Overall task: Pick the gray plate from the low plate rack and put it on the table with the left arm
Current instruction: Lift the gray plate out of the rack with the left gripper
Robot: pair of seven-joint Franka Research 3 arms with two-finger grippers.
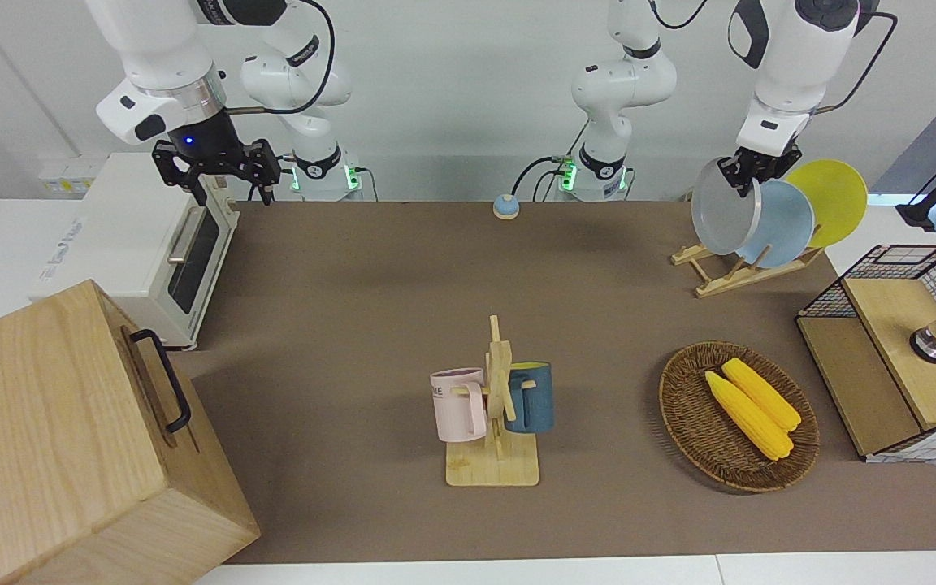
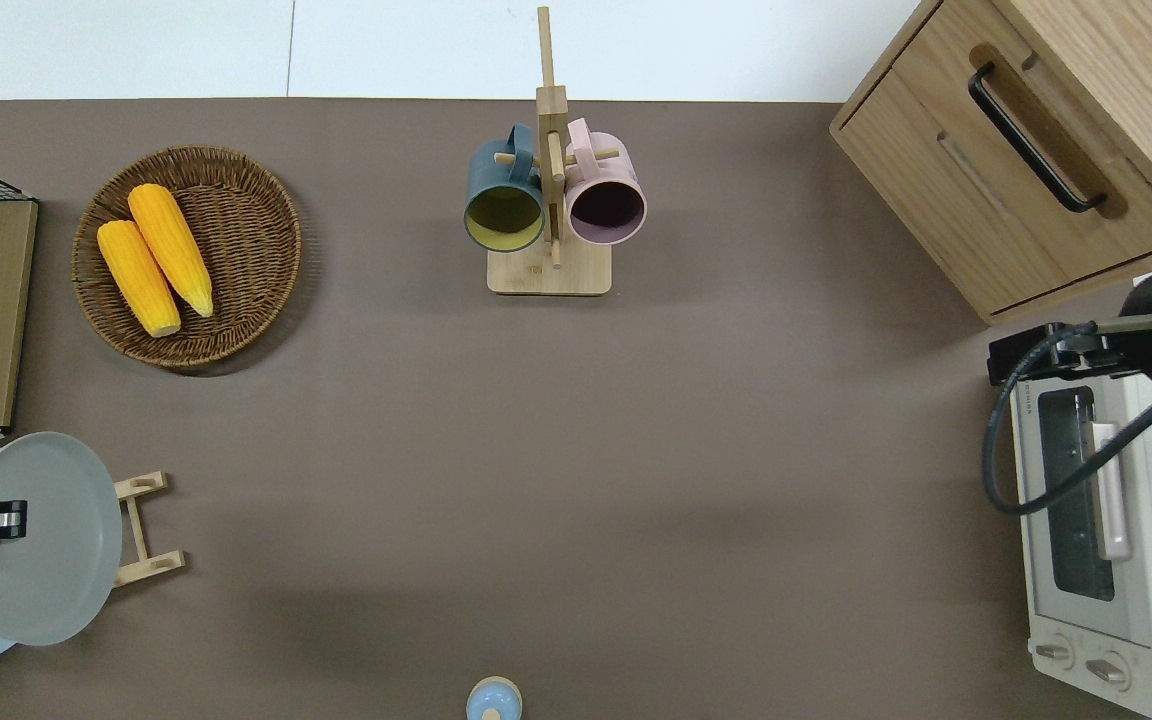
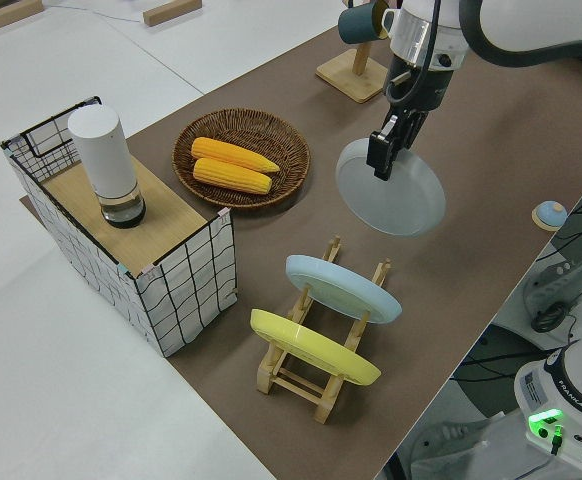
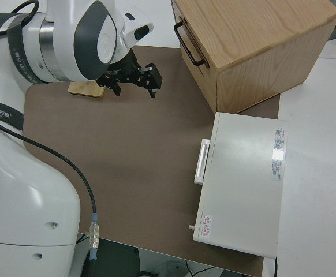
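Surroundings: a light blue plate (image 3: 343,287) and a yellow plate (image 3: 313,346) lean in the low plate rack (image 3: 316,375), at the left arm's end of the worktop (image 2: 576,450); the yellow one sits in the slot toward the worktop's end.
Farther from the robots: a wicker basket (image 2: 261,240) holding 2 corn cobs (image 2: 154,256), and beside it a wire-sided box (image 3: 186,290) with a white cylinder (image 3: 106,165) standing on its wooden shelf.
Middle of the worktop: a mug tree (image 2: 548,190) carrying a dark blue mug (image 2: 504,198) and a pink mug (image 2: 604,197).
Right arm's end: a wooden cabinet (image 1: 70,439) and a white toaster oven (image 2: 1101,540).
Near the robots' edge: a small blue bell (image 1: 505,205).
Gray plate: the gray plate (image 3: 396,195) hangs in the air, tilted, clear of the rack's pegs and over the rack's empty slot.
Left arm: it reaches down from above; its left pincer (image 3: 383,158) is clenched on the plate's upper rim.
Right arm: parked, with the right pincer (image 1: 216,166) spread apart.
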